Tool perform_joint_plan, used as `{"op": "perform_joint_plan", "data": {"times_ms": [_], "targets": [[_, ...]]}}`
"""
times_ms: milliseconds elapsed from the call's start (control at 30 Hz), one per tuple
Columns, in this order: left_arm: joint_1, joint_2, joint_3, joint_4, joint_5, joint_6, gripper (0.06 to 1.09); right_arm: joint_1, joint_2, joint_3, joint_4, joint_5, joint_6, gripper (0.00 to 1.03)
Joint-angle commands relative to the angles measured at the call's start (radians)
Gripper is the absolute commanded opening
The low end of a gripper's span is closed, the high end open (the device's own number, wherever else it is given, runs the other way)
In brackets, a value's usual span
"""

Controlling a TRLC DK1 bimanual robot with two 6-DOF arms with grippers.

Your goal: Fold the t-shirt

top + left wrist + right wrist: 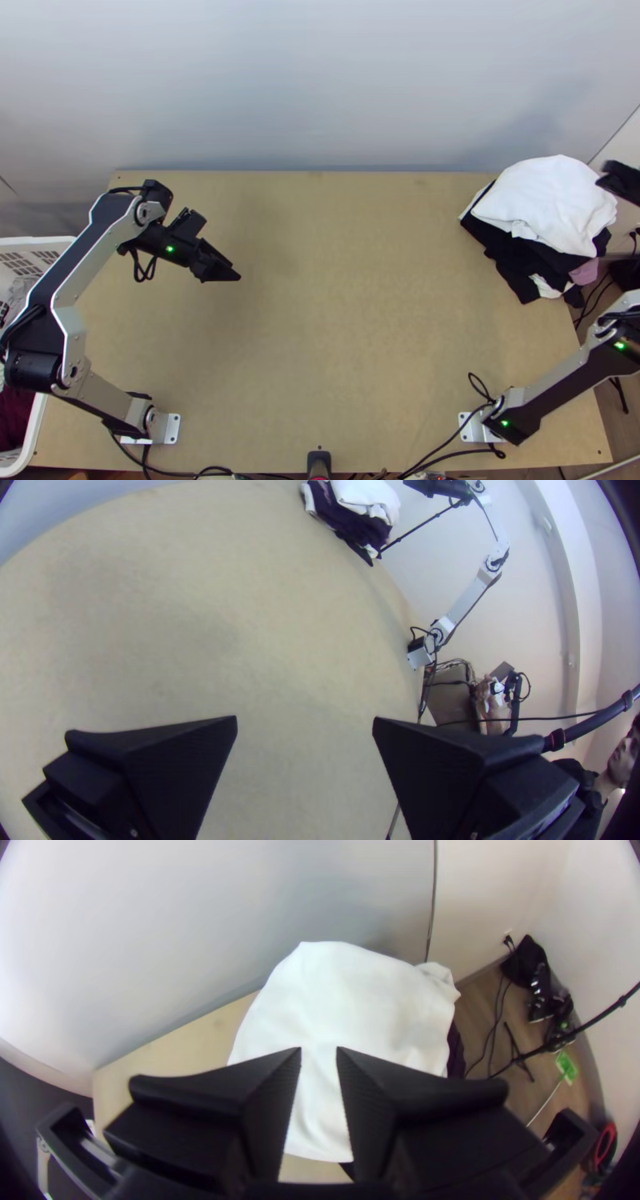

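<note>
"scanning the top view first, where are you placing the t-shirt?"

"i'm taking it to be the white cloth (552, 200), which is lying in a compact, rumpled bundle on some dark clothes (520, 264), at two o'clock on the table (344, 320). i'm not making out sleeves or a collar, so i'm guessing there."

"and the grippers?"

"the left gripper (232, 274) is hanging over the table toward ten o'clock, well apart from the bundle. the right gripper (610, 176) is hovering beside the cloth, between two and three o'clock from it."

"what is the left wrist view giving you?"

"its jaws are standing wide, with bare tabletop showing between them. the pile is lying far off across the table."

"and the right wrist view?"

"there the jaws are leaving a narrow gap, and white cloth is showing through it, beyond the tips. i'm not seeing any of it pinched."

"so which step are we judging this to be?"

"i'm leaning toward the end: the folding is probably finished and the shirt is resting on the stack. if so, the next move is calling for the right gripper to be backing away without snagging the cloth. if we're instead just starting, it's calling for wider jaws and a pick from the pile."
</note>
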Motion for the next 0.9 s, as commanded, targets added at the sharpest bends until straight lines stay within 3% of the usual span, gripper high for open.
{"op": "perform_joint_plan", "data": {"times_ms": [0, 300, 467, 867], "targets": [[0.024, -0.046, -0.038, -0.004, -0.004, 0.005, 1.05, 0.16, -0.009, -0.079, 0.202, 0.169, 0.029, 0.03], [0.041, -0.092, -0.075, -0.002, -0.018, 0.005, 1.05, 0.24, 0.023, -0.363, 0.51, 0.263, 0.006, 0.03], [0.044, -0.104, -0.077, -0.004, -0.027, 0.001, 1.05, 0.243, -0.048, -0.579, 0.749, 0.36, 0.026, 0.03], [0.044, -0.147, -0.118, -0.002, -0.041, -0.001, 1.05, 0.215, -0.112, -0.782, 0.826, 0.396, 0.042, 0.03]]}}
